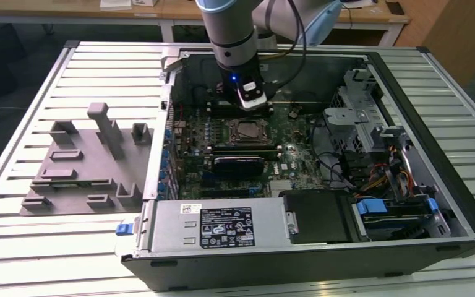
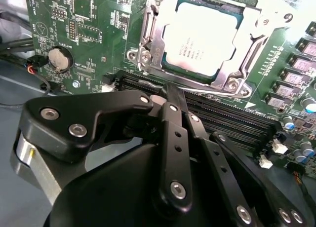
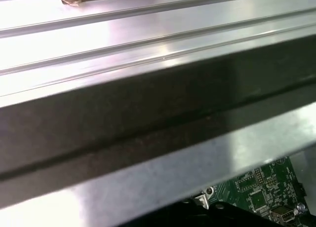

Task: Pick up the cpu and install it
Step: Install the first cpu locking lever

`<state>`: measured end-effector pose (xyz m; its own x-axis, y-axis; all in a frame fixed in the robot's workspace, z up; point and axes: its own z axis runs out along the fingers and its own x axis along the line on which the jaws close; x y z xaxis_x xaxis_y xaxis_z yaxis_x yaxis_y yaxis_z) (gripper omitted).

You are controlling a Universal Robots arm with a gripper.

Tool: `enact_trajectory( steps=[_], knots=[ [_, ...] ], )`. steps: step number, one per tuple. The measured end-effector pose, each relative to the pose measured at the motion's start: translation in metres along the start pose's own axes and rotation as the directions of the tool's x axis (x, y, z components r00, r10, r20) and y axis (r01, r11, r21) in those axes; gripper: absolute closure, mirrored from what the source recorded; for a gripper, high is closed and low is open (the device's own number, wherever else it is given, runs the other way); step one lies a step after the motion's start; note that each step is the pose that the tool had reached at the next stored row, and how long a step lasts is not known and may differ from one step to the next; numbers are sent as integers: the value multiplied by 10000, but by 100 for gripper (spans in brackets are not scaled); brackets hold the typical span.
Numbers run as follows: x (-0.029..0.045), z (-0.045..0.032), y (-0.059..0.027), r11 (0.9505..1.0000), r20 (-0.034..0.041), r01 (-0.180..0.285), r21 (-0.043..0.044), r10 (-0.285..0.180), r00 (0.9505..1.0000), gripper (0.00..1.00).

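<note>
End effector (image 1: 252, 102) first: in the exterior view it hangs low inside the open computer case (image 1: 435, 241), at the end of the grey arm (image 1: 229, 31), just beyond the socket on the side away from the power supply. In the second wrist view its black linkage (image 2: 173, 153) crowds the foreground, and the fingertips are partly covered by those links, but it is clenched. Nothing can be seen held in it.

Sweeping from the exterior view's left: a grey moulded fixture (image 1: 85, 167) sits on the slatted metal desk (image 1: 23, 247), its slots and posts bare as far as can be seen. Then comes the case, lying on its side with the green motherboard (image 1: 221, 133) exposed. Near the board's middle is the metal-framed socket (image 1: 248, 132), and there is the cpu (image 2: 200, 42), already lying flat inside that frame, its shiny silver top facing up in the second wrist view. It is square, so no long axis to speak of. From the end effector it lies just ahead, past the black memory slots (image 2: 217, 111) that run between the two.

Further to the exterior view's right, the drive cage (image 1: 361, 117) holds tangled cables, and the power supply (image 1: 217, 226) fills the near edge of the case. The first wrist view catches the case's metal rim (image 3: 148, 153) and a corner of green board.
</note>
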<state>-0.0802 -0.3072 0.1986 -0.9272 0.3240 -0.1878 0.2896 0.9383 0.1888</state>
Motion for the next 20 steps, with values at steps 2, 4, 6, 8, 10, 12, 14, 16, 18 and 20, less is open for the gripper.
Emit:
enact_trajectory(
  steps=[2,4,6,8,10,12,14,16,18,20],
  knots=[
    [11,4,-3,10000,20,-12,-3,12,10000,89],
    [19,10,-6,10000,46,-20,-7,20,10000,89],
    [21,17,-7,10000,74,-19,-7,19,10000,89],
    [22,22,-8,10000,96,-15,-4,15,10000,89],
    [23,27,-9,10000,109,-13,2,13,9999,89],
    [24,31,-10,10000,120,-8,12,8,9999,89],
    [25,36,-11,10000,135,-3,29,2,9999,89],
    [27,43,-12,10000,155,6,54,-7,9999,89],
    [28,49,-14,10000,172,14,76,-15,9999,89],
    [29,54,-15,10000,188,21,96,-22,9998,89]
  ],
)
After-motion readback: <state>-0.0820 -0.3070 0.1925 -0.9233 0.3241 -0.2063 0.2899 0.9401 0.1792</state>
